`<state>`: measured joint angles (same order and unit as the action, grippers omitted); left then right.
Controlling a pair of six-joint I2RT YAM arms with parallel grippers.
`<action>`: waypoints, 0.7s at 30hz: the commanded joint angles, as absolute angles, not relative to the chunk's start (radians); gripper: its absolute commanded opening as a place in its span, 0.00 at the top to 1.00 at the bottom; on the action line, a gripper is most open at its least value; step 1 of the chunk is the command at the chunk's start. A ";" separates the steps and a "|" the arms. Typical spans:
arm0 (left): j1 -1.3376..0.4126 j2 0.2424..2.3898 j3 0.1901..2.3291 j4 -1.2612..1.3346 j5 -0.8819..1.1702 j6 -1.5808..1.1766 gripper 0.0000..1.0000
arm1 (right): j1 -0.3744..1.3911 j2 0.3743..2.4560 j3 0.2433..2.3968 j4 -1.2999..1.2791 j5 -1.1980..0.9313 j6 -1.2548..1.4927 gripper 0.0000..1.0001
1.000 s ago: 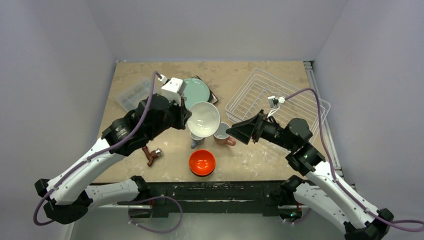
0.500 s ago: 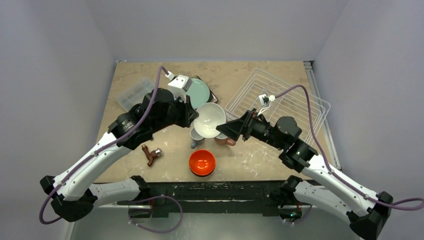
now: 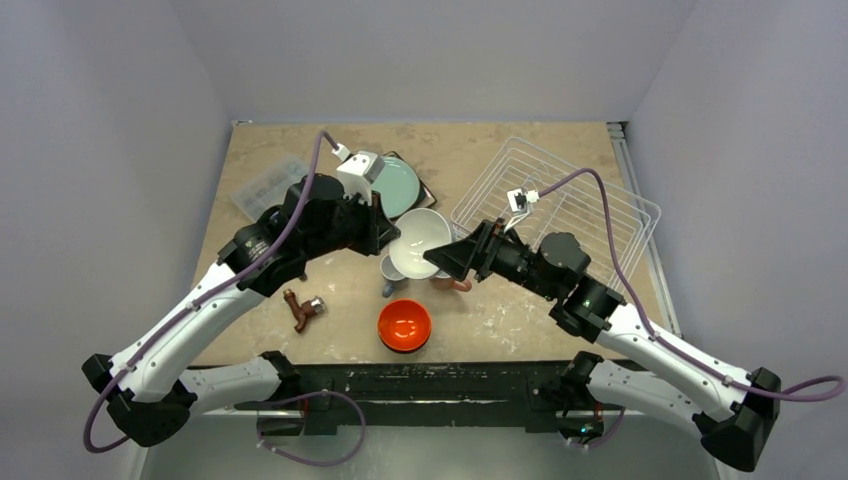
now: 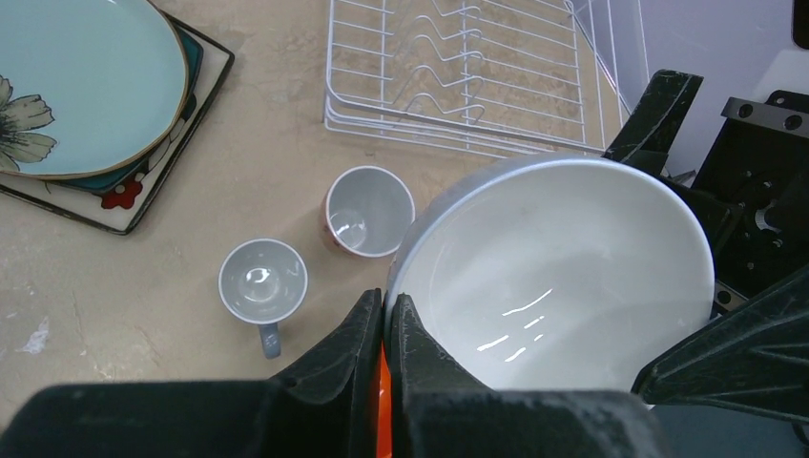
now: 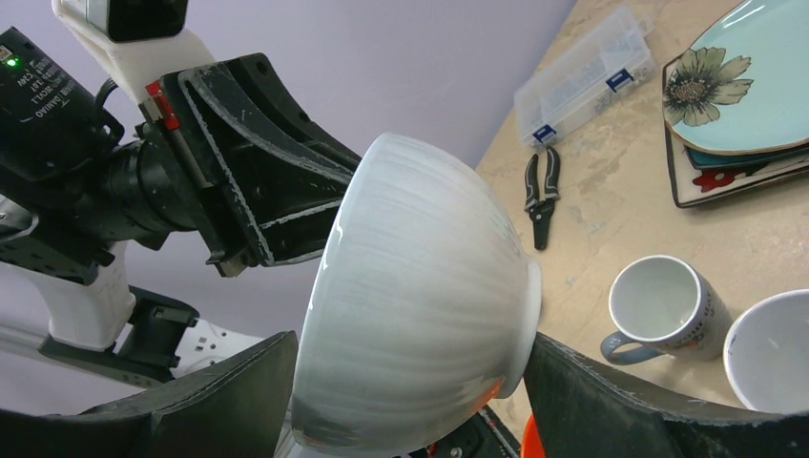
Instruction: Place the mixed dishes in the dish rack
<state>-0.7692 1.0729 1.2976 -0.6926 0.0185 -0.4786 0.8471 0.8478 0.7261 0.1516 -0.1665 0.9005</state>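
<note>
Nearest the arm bases, a glossy orange bowl (image 3: 404, 324) sits on the tan tabletop with a brown tap fitting (image 3: 303, 310) to its left. Just beyond them, a pale blue mug (image 3: 390, 270) and a pink mug (image 4: 367, 210) stand upright side by side. Above the mugs, a handover appears to be under way. The left gripper (image 4: 384, 305) has its fingers pressed together on the rim of a ribbed white bowl (image 3: 420, 243), which it holds clear of the table and tipped on its side. The right gripper (image 5: 410, 343) meets the bowl from the opposite side with its jaws spread wide. One finger is on the mouth side and the other on the foot side, so the bowl's wall lies between them; whether either pad touches the wall cannot be made out. The bowl's axis runs roughly across the right jaws, so closing them would likely clamp the bowl between rim and foot. The large white wire dish rack (image 3: 612, 200) lies beyond and to the right, behind the right arm, which makes that arm the nearer carrier. Farther back on the left, a round teal plate (image 3: 400, 185) rests on a square dark-rimmed flower-patterned plate (image 4: 162, 172). A clear plastic compartment box (image 3: 265, 185) sits near the far left edge.
</note>
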 commanded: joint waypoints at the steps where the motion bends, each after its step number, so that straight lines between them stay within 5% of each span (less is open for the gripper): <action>1: -0.757 1.052 1.295 -0.585 0.065 -0.507 1.00 | 0.859 0.839 0.733 0.223 -0.142 0.917 0.15; 8: -0.752 1.047 1.278 -0.577 0.079 -0.509 1.00 | 0.862 0.832 0.713 0.238 -0.134 0.935 0.19; 12: -0.752 1.048 1.269 -0.567 0.097 -0.512 1.00 | 0.863 0.817 0.686 0.271 -0.126 0.950 0.47; 17: -0.752 1.056 1.274 -0.575 0.116 -0.503 1.00 | 0.864 0.808 0.675 0.285 -0.115 0.962 0.96; 21: -0.752 1.081 1.300 -0.591 0.176 -0.476 1.00 | 0.864 0.815 0.672 0.300 -0.107 0.980 1.00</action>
